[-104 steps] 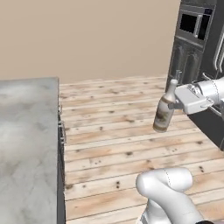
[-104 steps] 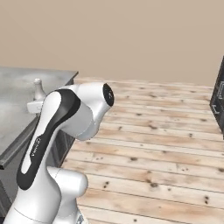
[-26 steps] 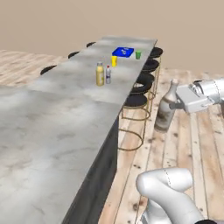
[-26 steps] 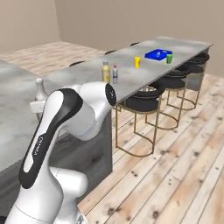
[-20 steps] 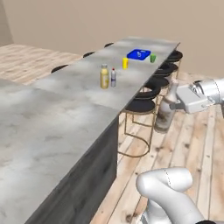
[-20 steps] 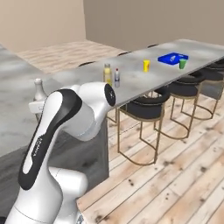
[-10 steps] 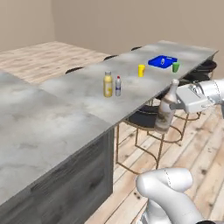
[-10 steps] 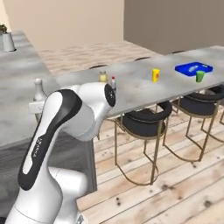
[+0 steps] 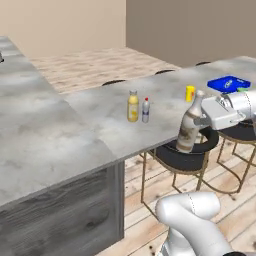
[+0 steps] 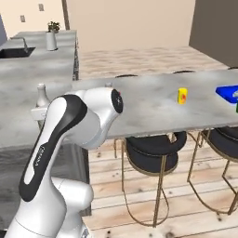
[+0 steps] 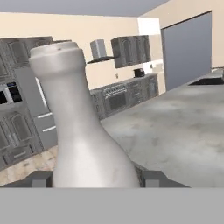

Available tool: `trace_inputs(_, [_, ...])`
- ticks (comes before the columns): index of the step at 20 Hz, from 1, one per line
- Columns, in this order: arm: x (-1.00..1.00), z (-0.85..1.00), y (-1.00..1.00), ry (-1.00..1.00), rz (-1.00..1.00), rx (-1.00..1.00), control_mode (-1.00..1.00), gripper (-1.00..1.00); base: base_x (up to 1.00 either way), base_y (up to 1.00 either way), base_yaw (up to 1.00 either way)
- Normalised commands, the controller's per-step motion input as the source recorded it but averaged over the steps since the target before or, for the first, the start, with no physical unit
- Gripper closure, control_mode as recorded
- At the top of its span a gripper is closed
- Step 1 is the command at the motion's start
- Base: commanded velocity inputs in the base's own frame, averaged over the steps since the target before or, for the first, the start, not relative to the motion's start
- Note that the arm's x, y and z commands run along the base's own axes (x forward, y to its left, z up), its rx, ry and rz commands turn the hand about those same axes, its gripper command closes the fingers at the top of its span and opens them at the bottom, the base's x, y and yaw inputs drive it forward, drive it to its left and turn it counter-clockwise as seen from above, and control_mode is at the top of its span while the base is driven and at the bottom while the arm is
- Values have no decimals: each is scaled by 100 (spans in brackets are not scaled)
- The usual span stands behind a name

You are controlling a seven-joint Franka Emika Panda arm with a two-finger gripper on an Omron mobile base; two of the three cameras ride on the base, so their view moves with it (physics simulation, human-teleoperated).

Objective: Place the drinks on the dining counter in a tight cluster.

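My gripper is white and pale grey; the bottle in it is off-white at the neck with a brown-and-white body. The dining counter is light grey, marbled. On it: a yellow bottle with a pale cap, a silver-grey bottle with a red cap, a yellow cup, a blue tray. The stool has a black seat on gold legs. The floor is light wood planking.

Beige walls, plank wood floor, black gold-legged stools, grey kitchen cabinets.
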Motion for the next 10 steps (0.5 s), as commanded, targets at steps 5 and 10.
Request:
trace_inputs(5, [0,0,0,0,0,0,100,100,40,-100,53])
trace_inputs(10, [0,0,0,0,0,0,100,100,12,-100,49])
